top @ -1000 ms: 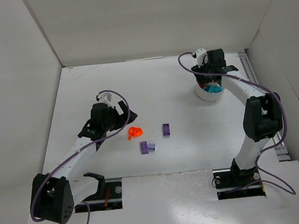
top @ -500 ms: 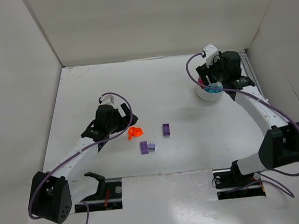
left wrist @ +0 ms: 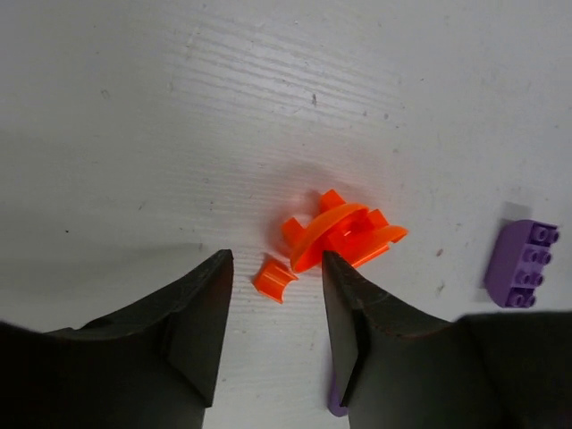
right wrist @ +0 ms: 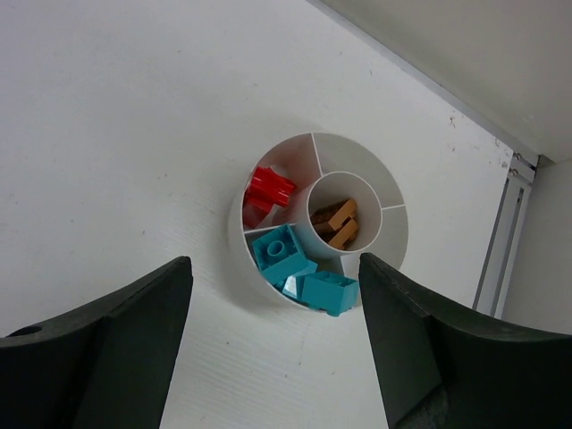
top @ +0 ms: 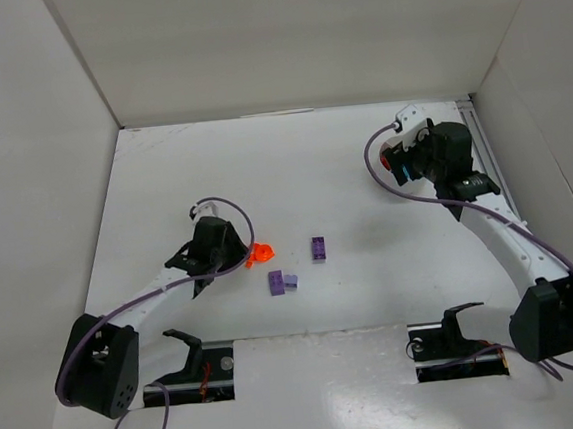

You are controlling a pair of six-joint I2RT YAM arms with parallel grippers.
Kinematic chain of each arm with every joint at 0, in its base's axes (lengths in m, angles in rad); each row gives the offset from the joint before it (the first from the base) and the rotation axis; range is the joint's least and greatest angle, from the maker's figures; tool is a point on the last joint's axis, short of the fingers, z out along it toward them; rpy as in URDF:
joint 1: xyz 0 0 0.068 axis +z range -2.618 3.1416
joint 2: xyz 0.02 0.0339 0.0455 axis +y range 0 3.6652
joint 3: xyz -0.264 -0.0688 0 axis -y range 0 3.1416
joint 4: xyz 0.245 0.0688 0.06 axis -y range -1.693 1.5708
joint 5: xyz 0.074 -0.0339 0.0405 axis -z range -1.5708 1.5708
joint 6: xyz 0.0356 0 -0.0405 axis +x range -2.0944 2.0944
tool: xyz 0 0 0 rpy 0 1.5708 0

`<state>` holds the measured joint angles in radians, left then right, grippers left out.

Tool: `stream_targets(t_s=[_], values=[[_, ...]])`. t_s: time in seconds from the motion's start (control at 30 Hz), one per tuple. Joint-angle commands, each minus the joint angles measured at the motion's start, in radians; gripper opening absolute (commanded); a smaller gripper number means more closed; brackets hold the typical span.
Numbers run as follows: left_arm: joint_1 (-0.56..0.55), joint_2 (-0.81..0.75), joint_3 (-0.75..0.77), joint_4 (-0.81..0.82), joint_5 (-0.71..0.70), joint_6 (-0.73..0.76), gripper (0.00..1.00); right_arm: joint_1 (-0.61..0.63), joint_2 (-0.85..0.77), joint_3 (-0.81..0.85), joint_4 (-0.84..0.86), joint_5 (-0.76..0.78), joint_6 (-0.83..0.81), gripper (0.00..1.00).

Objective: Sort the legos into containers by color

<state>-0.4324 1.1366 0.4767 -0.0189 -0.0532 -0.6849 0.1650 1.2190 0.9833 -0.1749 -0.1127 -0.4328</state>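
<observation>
Two orange legos lie on the table: a small curved piece (left wrist: 274, 279) and a bigger one (left wrist: 344, 234), seen together as an orange cluster (top: 261, 250). My left gripper (left wrist: 277, 266) is low over them, open, with the small piece between its fingertips and a gap on each side. The right fingertip (left wrist: 335, 268) is against the bigger piece. My right gripper (right wrist: 274, 266) hangs open and empty above the white dish (right wrist: 393, 255). Its containers hold a red lego (right wrist: 268, 189), two teal legos (right wrist: 286, 252) and brown-orange pieces (right wrist: 335, 223) in the hub.
Three purple legos lie mid-table: one (top: 318, 249) right of the orange pieces, two (top: 275, 283) side by side nearer the arms. One purple lego (left wrist: 521, 263) shows at the right of the left wrist view. White walls enclose the table; a rail (right wrist: 500, 259) runs beside the dish.
My left gripper has come down onto the orange pieces and its jaws have narrowed. The right arm swung back to the right over the dish, its jaws wider than a second ago.
</observation>
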Motion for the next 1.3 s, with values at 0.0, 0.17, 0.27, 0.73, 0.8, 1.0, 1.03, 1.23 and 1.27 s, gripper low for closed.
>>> stream_targets(t_s=[0.0,0.17,0.27,0.73,0.8,1.0,1.03,1.23,1.27], values=[[-0.008,-0.006,-0.029,0.060,0.006,0.039,0.40,0.007,-0.027,0.006,0.012,0.008,0.008,0.80],[-0.028,0.037,-0.020,0.076,-0.007,0.048,0.39,-0.002,-0.027,-0.003,0.000,0.018,0.008,0.80],[-0.040,0.071,0.000,0.086,-0.029,0.048,0.37,-0.013,-0.027,-0.003,0.000,0.018,0.008,0.80],[-0.058,0.189,0.092,0.086,-0.091,0.058,0.15,-0.042,-0.016,-0.003,0.000,-0.010,0.008,0.80],[-0.058,0.189,0.103,0.086,-0.091,0.058,0.09,-0.042,-0.007,-0.003,0.000,-0.010,0.008,0.79],[-0.058,0.111,0.123,0.039,-0.129,0.067,0.00,-0.042,-0.016,-0.003,0.000,-0.100,-0.027,0.79],[-0.058,0.092,0.123,0.025,-0.129,0.077,0.00,-0.042,-0.027,-0.015,0.009,-0.114,-0.027,0.79],[-0.068,-0.099,0.132,0.011,-0.163,0.108,0.00,-0.015,-0.075,-0.049,0.034,-0.323,-0.121,0.77],[-0.068,-0.100,0.132,0.011,-0.163,0.108,0.00,-0.006,-0.084,-0.049,0.034,-0.359,-0.138,0.77]])
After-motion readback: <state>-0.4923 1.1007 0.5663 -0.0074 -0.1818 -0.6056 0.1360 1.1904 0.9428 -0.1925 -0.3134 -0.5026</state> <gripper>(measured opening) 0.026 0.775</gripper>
